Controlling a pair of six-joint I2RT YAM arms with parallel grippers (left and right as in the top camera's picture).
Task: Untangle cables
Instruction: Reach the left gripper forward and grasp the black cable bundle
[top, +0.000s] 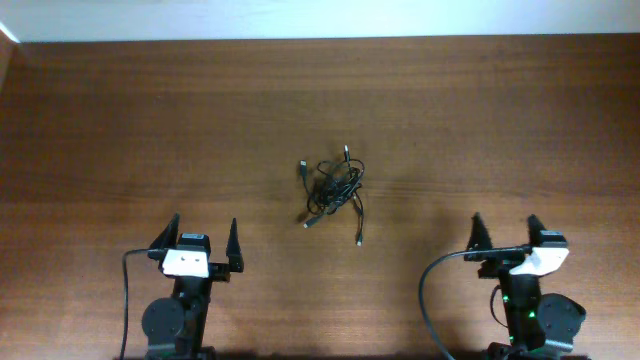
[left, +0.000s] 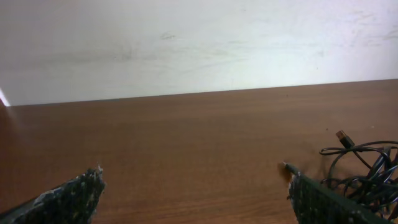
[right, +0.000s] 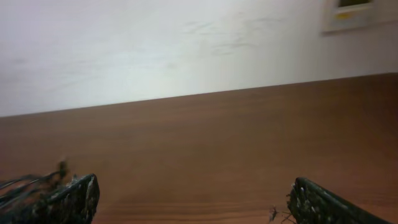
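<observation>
Overhead shows the cables (top: 335, 187) knotted together on the table (top: 100, 120).

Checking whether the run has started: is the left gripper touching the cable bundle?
Apart. The overhead view shows a plain stretch of table between the open left gripper and the cable bundle, which lies farther out and to its right.

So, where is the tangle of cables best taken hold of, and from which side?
Probably by the loose tail that runs out of the cables toward the robot and ends in a plug. It lies fairly straight, apart from the knot, so the left hand can come from above and close across the strand.
</observation>
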